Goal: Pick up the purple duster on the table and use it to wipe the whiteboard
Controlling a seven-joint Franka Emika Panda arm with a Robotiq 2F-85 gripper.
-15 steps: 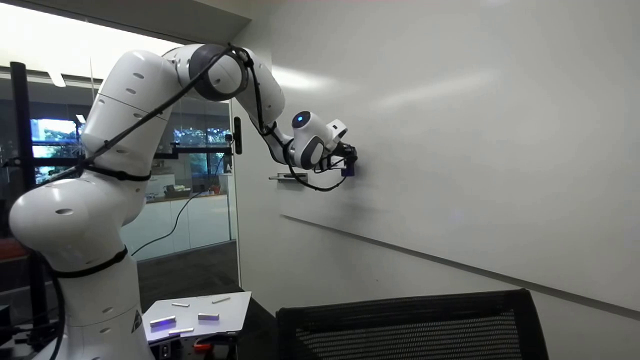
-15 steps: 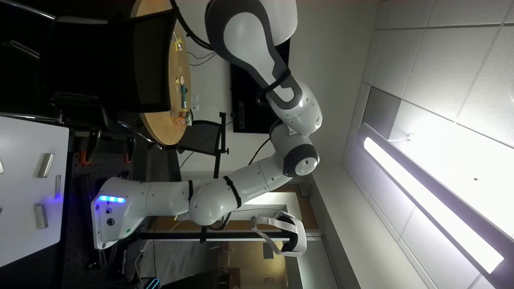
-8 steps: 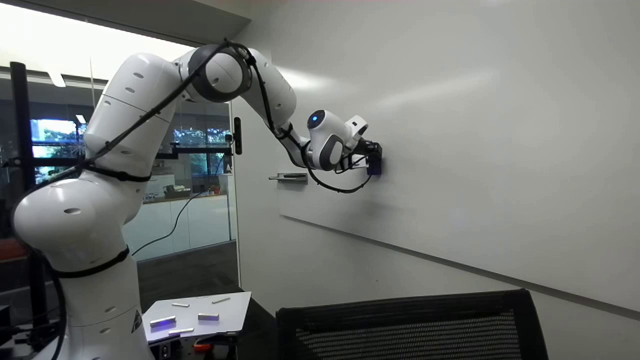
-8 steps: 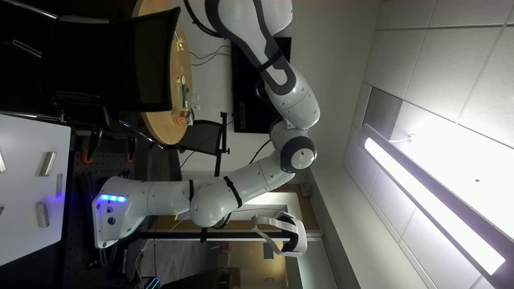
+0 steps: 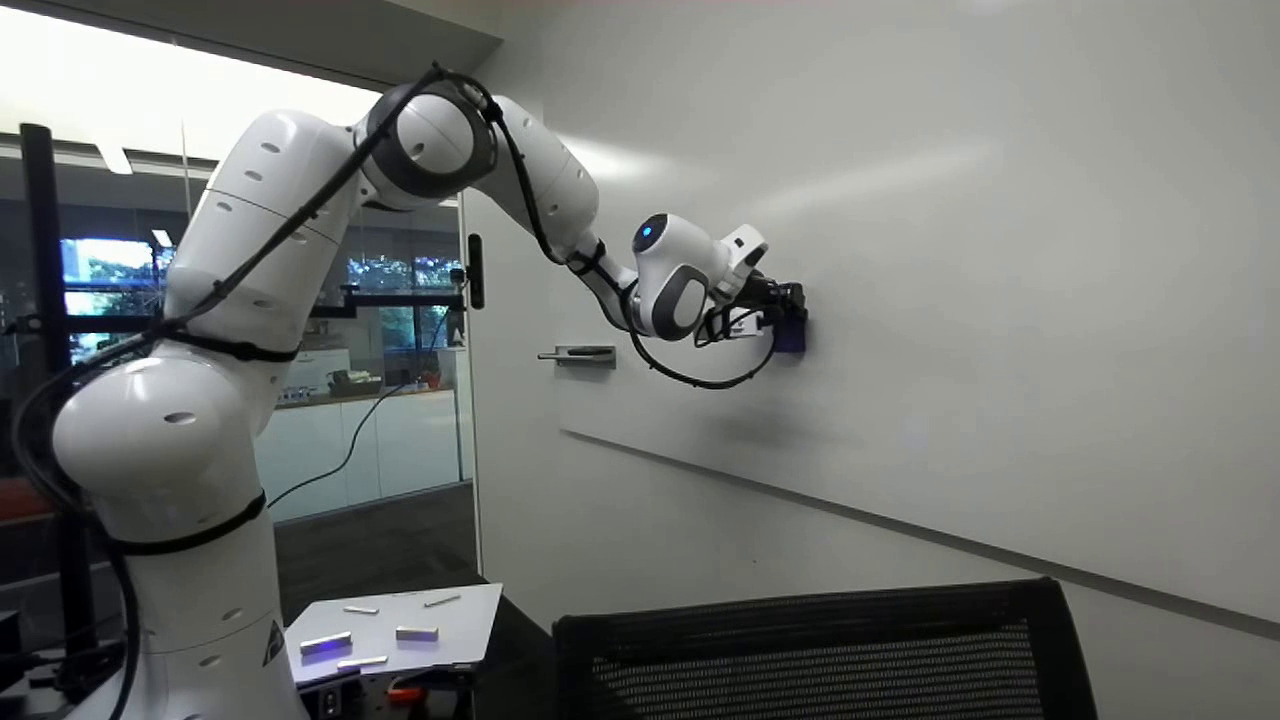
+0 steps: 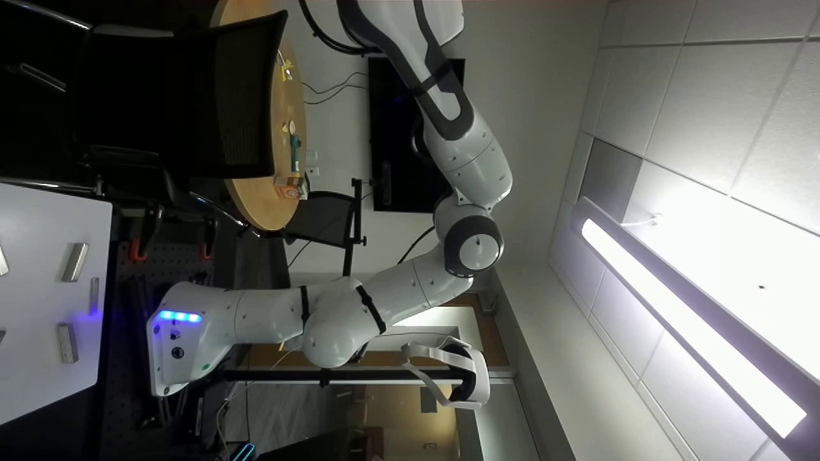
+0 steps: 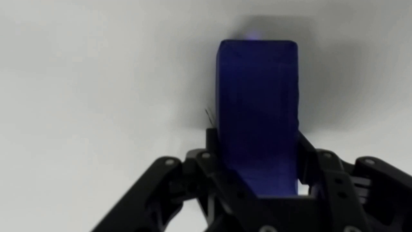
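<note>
The gripper (image 7: 257, 145), clamped on the purple duster (image 7: 257, 106), has it farther along the whiteboard (image 5: 1000, 350) than a moment ago, touching or just off the surface, I can't tell which, so I'd say a wiping stroke is under way.

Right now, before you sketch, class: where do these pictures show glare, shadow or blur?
In an exterior view, pale glare streaks show on the whiteboard; in an exterior view, the ceiling light is blown out to white; in the wrist view, soft shadows flank the purple duster, heavier on its right than its left, and the picture looks slightly blurred.
</note>
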